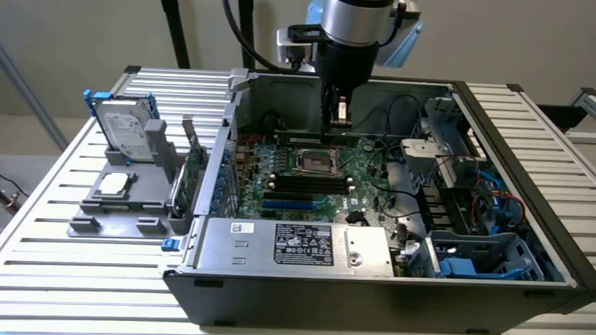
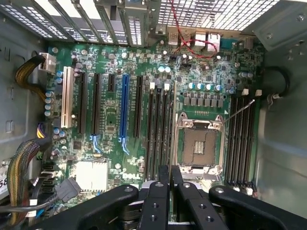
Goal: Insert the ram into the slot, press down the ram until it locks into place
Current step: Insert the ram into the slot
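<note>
Our fingers [image 2: 166,173] are clamped on the ram [image 1: 298,132], held edge-down inside the open computer case [image 1: 373,293]. In the exterior view the ram lies at 12 o'clock from the CPU socket [image 1: 312,162], low over the motherboard [image 1: 279,204].

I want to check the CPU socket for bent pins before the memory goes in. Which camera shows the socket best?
The wrist view: the CPU socket sits in plain sight, seen from nearly straight above, with its metal frame whole. The exterior view shows the CPU socket too, but at a slant and from farther off.
</note>
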